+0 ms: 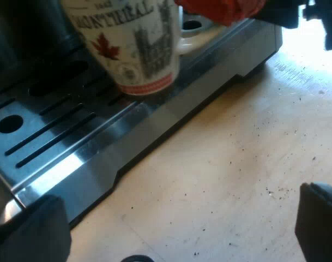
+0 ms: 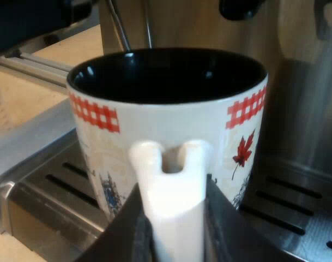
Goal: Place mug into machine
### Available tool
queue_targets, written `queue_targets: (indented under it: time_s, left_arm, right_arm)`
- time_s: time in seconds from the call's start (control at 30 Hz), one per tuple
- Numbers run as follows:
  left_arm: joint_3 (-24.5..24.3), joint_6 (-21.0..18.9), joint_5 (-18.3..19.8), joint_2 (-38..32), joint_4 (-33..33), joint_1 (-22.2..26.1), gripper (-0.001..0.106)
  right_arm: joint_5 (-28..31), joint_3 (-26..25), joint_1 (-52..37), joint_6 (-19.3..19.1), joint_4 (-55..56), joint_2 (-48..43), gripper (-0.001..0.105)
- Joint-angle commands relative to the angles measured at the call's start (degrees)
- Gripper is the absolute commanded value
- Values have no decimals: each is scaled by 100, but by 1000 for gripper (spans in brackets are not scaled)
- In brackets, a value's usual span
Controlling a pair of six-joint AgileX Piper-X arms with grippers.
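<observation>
- the white ceramic mug (image 2: 171, 125), with a red checked band, red maple leaves and a black inside, stands upright at the espresso machine's slotted steel drip tray (image 2: 51, 196), mouth up.
- seen from the left wrist, the mug (image 1: 133, 43) has its base at the tray's grate (image 1: 73, 147); whether it rests there or hangs just above, i cannot tell.
- the right gripper (image 2: 174, 229) is clamped on the mug's white handle (image 2: 171, 185), one black finger on each side.
- the left gripper (image 1: 176, 234) hangs with fingers spread wide and nothing between them, over the pale wooden table (image 1: 236, 180) just beside the tray's front edge.
</observation>
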Motion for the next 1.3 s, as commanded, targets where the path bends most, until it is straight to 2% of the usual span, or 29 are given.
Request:
queue_targets:
  time_s: [0.03,0.07,0.1,0.23,0.33,0.43,1.03,1.23,1.3]
  left_arm:
    - [-3,-87,-27,-1,-116,-23,85]
    - [-3,-87,-64,-1,-116,-23,85]
    - [-3,-87,-269,-1,-116,-23,85]
    - [-3,-87,-465,-1,-143,-23,85]
    - [-3,-87,-488,-1,-183,-23,85]
    - [-3,-167,-487,-1,-546,-23,85]
    - [-3,-216,-487,-1,-560,-23,85]
    - [-3,-216,-487,-1,-560,-23,85]
    - [-3,-216,-487,-1,-560,-23,85]
  right_arm:
    - [197,-99,-1,97,-240,28,0]
    - [235,-99,-1,159,-240,43,0]
    - [238,-99,-1,201,-240,49,0]
    - [238,-99,-1,204,-178,47,0]
    - [238,-99,-1,306,-38,47,0]
    - [238,-99,-1,316,148,47,0]
    - [309,-106,142,197,553,2,0]
    - [314,-130,142,151,1283,-333,0]
    - [314,-130,142,151,1342,-417,7]
